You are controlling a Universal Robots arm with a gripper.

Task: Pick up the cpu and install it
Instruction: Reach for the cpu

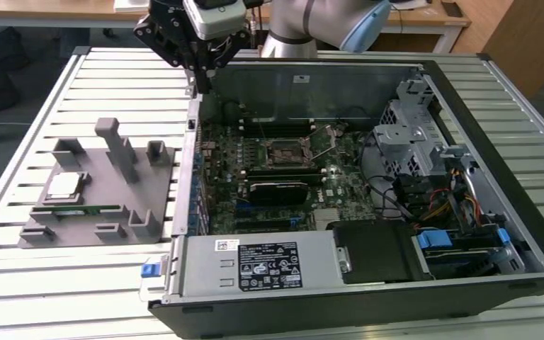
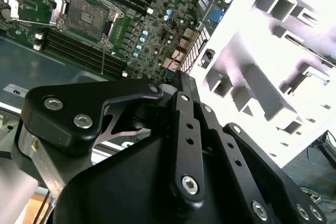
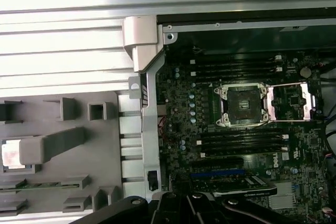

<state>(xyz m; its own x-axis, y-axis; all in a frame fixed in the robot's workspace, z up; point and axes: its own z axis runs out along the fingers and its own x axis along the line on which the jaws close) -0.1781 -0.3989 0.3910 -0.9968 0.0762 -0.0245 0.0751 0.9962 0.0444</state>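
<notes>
Spotting the cpu (image 1: 66, 186) out on the grey fixture plate (image 1: 69, 230), at the exterior view's left of the slatted surface (image 1: 26, 106) and well apart from the hand. Sits silvery face up with the tan rim just showing, cradled in a shallow holder of the plate. Parked that way, by the look of it, to keep its place and offer its top to a pick from above. Being square, gives no real long axis to call; keeps its edges roughly in line with the plate's own edges, broad face to the ceiling. Catching it again in the first wrist view as a bright white patch, cpu (image 3: 11, 154) in the same holder.

Noting the thin green memory stick (image 1: 83, 210) just beside it, slotted on edge in the same plate.

Moving out to the open computer case (image 1: 348, 312), showing a motherboard (image 1: 224, 149) face up and a bare socket (image 3: 243, 104) with the metal load frame (image 3: 290, 103) swung back. Left open, seemingly, to take the chip straight down.

Finding the hand (image 1: 200, 86) high over the case wall nearest the plate, pointing down, tapering to a single tip, clenched on nothing. Hangs closer to the case than to the cpu, touching neither.
</notes>
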